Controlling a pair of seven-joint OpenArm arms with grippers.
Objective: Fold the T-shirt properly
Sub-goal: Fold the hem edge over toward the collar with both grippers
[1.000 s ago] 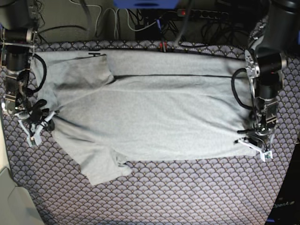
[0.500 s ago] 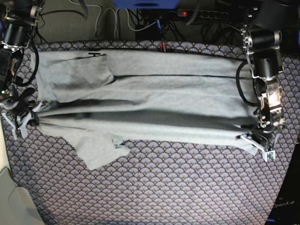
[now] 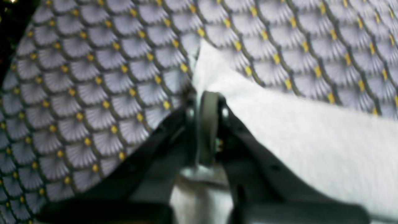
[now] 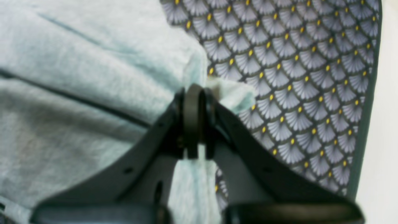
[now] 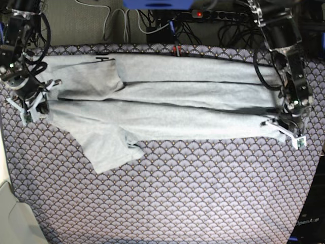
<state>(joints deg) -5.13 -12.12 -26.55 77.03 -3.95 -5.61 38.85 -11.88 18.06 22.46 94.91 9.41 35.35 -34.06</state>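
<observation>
Stretched between the two arms over the purple-grey fan-scale patterned cloth (image 5: pixel 203 193), the large light grey cotton T-shirt (image 5: pixel 167 107) lies partly folded lengthwise, one sleeve untucked, while left fingers (image 5: pixel 287 133) and right fingers (image 5: pixel 31 108) each pinch an edge.

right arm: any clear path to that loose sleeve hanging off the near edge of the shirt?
Probably not yet. The right end effector is shut on the T-shirt edge, so it would have to let go first. Otherwise nothing lies over the loose sleeve, flat on the patterned cloth just toward the near side.
</observation>
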